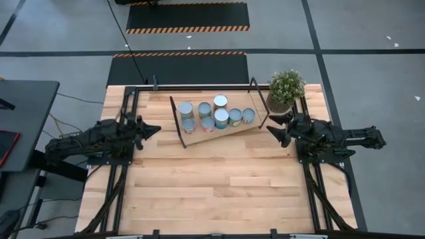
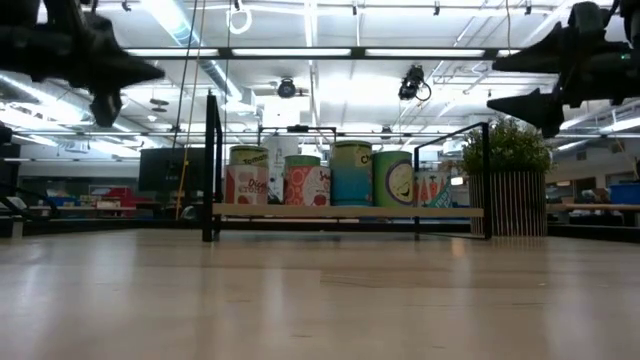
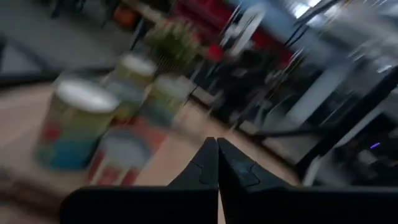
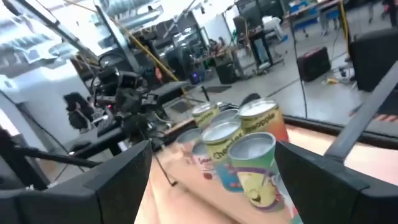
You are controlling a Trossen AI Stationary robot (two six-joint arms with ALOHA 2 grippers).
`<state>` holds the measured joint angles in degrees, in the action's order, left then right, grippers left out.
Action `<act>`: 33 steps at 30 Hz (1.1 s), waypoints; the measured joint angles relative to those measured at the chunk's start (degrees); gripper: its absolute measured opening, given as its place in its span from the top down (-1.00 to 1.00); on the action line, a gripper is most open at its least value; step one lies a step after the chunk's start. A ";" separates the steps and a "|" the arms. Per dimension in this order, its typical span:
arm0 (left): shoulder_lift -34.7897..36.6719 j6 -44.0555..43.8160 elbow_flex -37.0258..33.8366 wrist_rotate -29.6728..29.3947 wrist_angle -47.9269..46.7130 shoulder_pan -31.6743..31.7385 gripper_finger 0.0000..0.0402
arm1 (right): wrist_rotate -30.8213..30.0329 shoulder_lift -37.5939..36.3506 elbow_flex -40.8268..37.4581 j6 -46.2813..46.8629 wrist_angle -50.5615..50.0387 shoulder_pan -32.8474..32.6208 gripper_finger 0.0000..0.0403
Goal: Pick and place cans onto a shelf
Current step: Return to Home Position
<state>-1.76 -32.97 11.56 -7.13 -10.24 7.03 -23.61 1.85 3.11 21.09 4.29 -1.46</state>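
Tabletop [image 1: 212, 186] holds the shelf [image 1: 226, 132], long axis crosswise, cans [image 1: 221, 118] upright; left tool [image 1: 157, 129] together; right tool [image 1: 271, 125] apart.

In the high view the lower half of the table [image 1: 219, 192] is bare wood, open from the left edge to the right. At upper centre the shelf [image 2: 350, 211] bars the way, with a black rod frame standing at each end. The cans [image 1: 221, 117] crowd its board in two close rows, with narrow gaps between some of them. The plant [image 1: 287, 89] stands at upper right, just beside the shelf's right frame. The left gripper [image 1: 158, 129], fingers together, sits left of the shelf across a strip of bare table. The right gripper [image 1: 271, 124], fingers spread, sits near the right frame. In the low view both hang above the can tops.
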 joint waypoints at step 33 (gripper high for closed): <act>1.03 5.17 -5.91 11.74 -5.25 -0.11 0.86 | 2.68 2.01 -2.73 -9.16 0.34 -0.08 -0.73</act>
<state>-0.73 -27.80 5.65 4.60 -15.48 6.92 -20.93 3.86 0.38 11.92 4.62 -1.54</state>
